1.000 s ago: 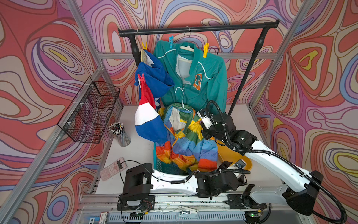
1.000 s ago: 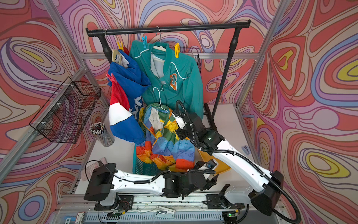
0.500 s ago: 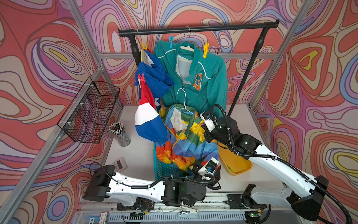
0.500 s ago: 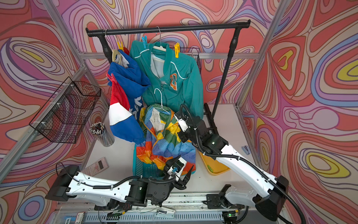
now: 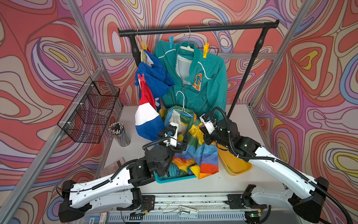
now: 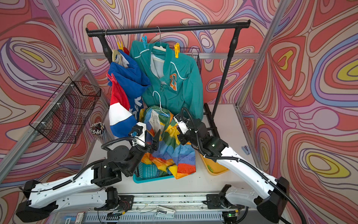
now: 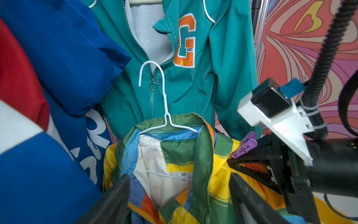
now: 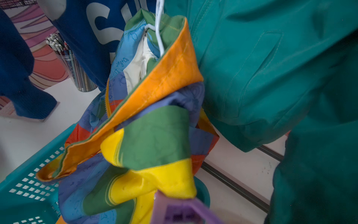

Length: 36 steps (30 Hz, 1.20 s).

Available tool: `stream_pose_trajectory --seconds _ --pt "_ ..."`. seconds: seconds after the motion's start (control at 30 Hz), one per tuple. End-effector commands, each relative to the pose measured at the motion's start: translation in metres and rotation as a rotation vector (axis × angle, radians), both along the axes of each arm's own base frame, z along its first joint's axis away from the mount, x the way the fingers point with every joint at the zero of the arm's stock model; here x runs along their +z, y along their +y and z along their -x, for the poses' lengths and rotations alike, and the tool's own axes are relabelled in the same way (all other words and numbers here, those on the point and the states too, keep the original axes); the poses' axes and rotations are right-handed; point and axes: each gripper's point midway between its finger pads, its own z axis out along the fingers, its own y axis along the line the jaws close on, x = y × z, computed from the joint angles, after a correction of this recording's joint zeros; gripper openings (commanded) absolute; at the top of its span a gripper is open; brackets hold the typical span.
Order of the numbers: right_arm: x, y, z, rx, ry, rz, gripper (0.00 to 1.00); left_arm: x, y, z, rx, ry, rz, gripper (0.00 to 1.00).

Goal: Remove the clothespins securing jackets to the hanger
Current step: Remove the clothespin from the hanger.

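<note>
Swirl-patterned walls (image 5: 44, 64) close round a white table (image 5: 209, 184) with a black rail (image 5: 222, 28) across the back. From my seat the teal jacket (image 5: 209, 91) hangs square on the rail, with a blue clothespin (image 5: 171, 41) on one shoulder and a yellow clothespin (image 5: 206, 50) on the other. Beside it, toward the robot's left, the blue jacket (image 5: 155, 77) droops off its hanger, a red clothespin (image 5: 141, 78) clipped at the top of its red band.

The rainbow jacket (image 5: 199, 155) sits lowest, on a white wire hanger (image 7: 164, 100) whose hook stands in front of the teal zip, well below the rail. Its hem spills into the laundry basket (image 5: 164, 178) on the table.

My right gripper (image 7: 230, 161) is pressed together on a purple clothespin (image 7: 244, 145), which bites the rainbow jacket's yellow shoulder fabric (the right wrist view shows it only as a blur at the frame edge). My left gripper (image 7: 179, 175) is spread wide and holds nothing, its fingers (image 7: 116, 199) either side of the open collar and white lining.

It is crowded. The blue jacket's sleeve hangs just beside the left gripper. The teal hem drapes right behind the right gripper and fills much of the right wrist view. The right arm's camera mount (image 7: 275, 116) and cable (image 7: 327, 48) block part of the left wrist view.

A yellow tray (image 5: 239, 167) lies under the right forearm, beside the laundry basket. The wire basket (image 5: 91, 108) on the frame and the cup of pencils (image 5: 118, 131) stand on the robot's left.
</note>
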Motion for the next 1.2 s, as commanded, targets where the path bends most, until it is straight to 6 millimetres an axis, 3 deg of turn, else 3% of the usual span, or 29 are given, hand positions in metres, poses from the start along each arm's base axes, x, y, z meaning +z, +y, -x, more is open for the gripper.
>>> stream_pose_trajectory --seconds 0.0,0.17,0.37,0.53,0.67,1.0,1.17 --pt "0.030 0.005 0.000 0.019 -0.068 -0.105 0.00 0.002 -0.002 -0.022 -0.064 0.050 -0.012 0.84" --pt "0.029 0.008 0.001 0.038 -0.055 -0.107 0.00 0.005 -0.001 -0.066 -0.106 0.108 0.041 0.83" --pt "0.022 0.010 0.002 0.046 -0.042 -0.098 0.00 0.017 -0.023 -0.098 -0.189 0.134 0.025 0.81" --pt "0.022 0.009 0.002 0.041 -0.045 -0.102 0.00 0.013 -0.027 -0.127 -0.168 0.171 0.019 0.69" --pt "0.025 0.009 0.005 0.050 -0.049 -0.108 0.00 0.014 -0.030 -0.132 -0.187 0.175 0.040 0.51" --pt "0.034 0.008 0.005 0.049 -0.057 -0.122 0.00 0.011 -0.033 -0.125 -0.241 0.190 0.079 0.04" --pt "0.032 0.008 0.005 0.050 -0.052 -0.119 0.00 0.013 -0.034 -0.123 -0.252 0.189 0.096 0.00"
